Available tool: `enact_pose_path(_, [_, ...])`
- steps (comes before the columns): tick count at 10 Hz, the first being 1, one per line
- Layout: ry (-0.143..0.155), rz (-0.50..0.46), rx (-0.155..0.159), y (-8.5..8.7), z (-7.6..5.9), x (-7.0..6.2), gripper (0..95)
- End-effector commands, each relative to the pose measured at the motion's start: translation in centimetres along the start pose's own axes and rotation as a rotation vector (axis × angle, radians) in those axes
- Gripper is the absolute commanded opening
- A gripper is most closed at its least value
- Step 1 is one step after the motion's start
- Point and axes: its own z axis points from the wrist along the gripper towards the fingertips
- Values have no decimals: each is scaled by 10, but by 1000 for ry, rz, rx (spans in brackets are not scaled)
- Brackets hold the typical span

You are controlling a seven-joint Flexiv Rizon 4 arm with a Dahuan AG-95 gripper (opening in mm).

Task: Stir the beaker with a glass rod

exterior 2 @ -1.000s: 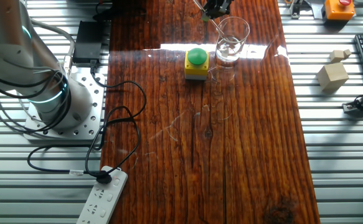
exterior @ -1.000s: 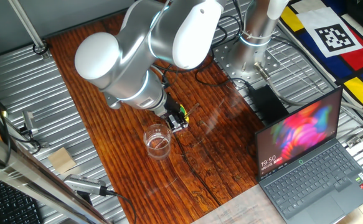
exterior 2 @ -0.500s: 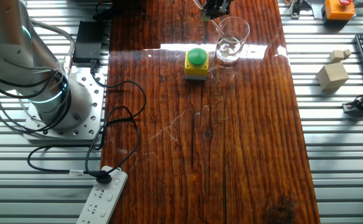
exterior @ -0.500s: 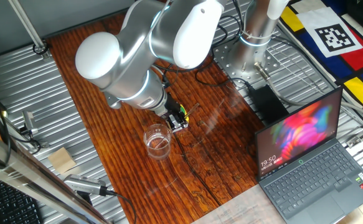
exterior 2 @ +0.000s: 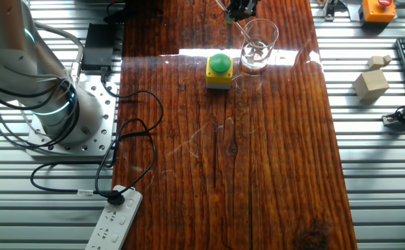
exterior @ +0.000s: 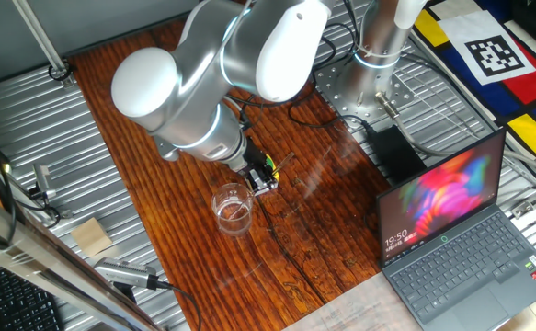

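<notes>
A: On the wooden table point(exterior 2: 258, 173), where is everything?

B: Beaker point(exterior 2: 259, 46) stands beside a yellow button box point(exterior 2: 219, 71). Gripper point(exterior: 264, 178) sits at its rim, pinching the rod point(exterior 2: 247, 35), which slants into the glass.

A: Which step?

B: Stirring, I judge. Next calls for small circles, clear of the wall.

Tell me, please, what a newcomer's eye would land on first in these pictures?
Probably the big silver arm bending over the red-brown wooden table, its claw beside the clear beaker. Next, the laptop with its glowing screen at the table's edge, and the yellow box with a green button next to the beaker.
</notes>
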Motion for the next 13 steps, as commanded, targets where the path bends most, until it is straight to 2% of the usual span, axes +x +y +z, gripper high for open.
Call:
enact_pose_path(1, [0, 1, 0, 0, 0, 0, 190])
enact_pose_path(2, [0, 1, -1, 0, 0, 0, 0])
enact_pose_path(13, [0, 6, 0, 0, -1, 0, 0])
